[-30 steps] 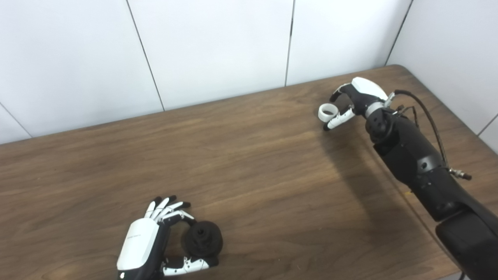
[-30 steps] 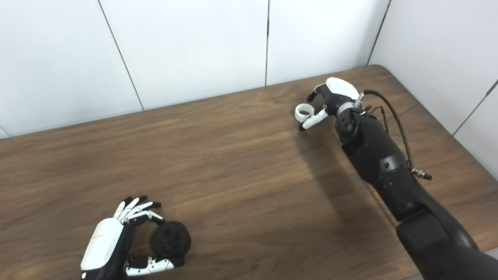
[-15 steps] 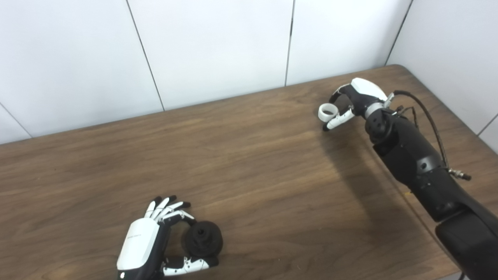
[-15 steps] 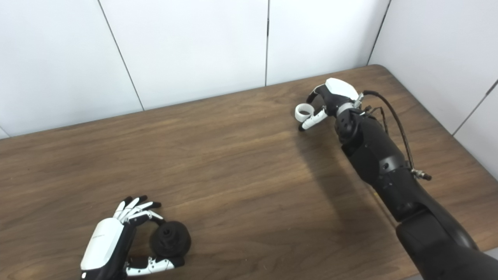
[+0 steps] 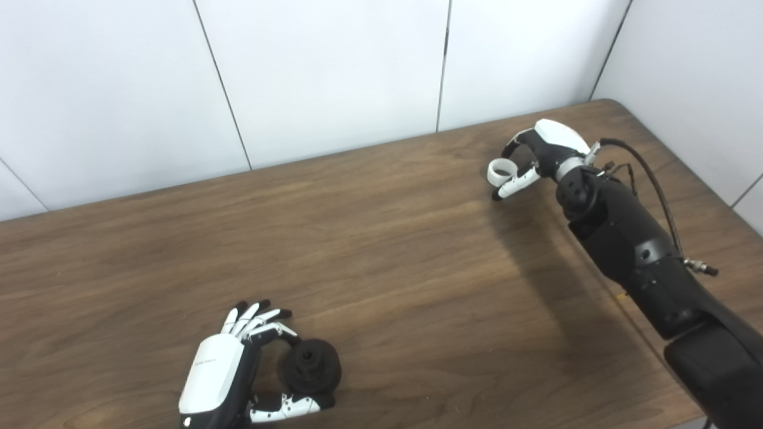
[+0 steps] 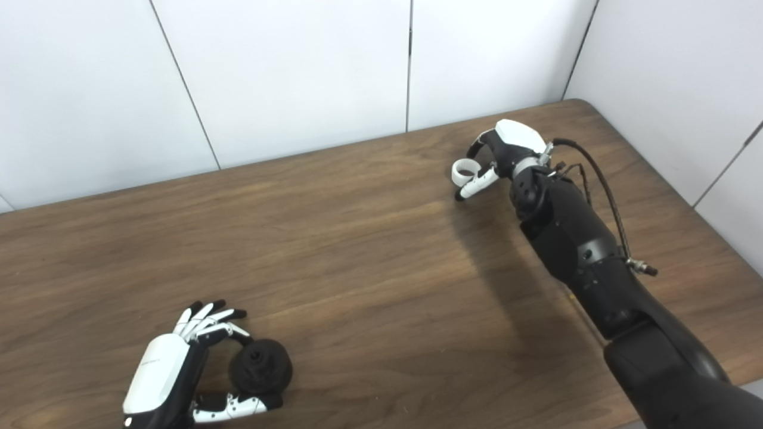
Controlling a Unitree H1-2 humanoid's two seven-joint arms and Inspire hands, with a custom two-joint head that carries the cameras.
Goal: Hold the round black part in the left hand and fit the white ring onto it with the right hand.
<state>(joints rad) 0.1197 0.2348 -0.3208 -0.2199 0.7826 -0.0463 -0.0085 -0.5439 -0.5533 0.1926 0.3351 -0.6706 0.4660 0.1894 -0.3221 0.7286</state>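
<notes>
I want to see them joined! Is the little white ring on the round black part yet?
Not yet. The white ring is between the right hand's open finger and thumb, far across the wooden table from the round black part.

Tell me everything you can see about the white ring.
The white ring is a small, smooth, plain band with an open centre, plastic by its look. The right hand is around it, not yet pinching it, at the far right of the wooden table, finger above and thumb below. Its opening faces up, slightly tilted. Whether it touches the table is unclear.
</notes>
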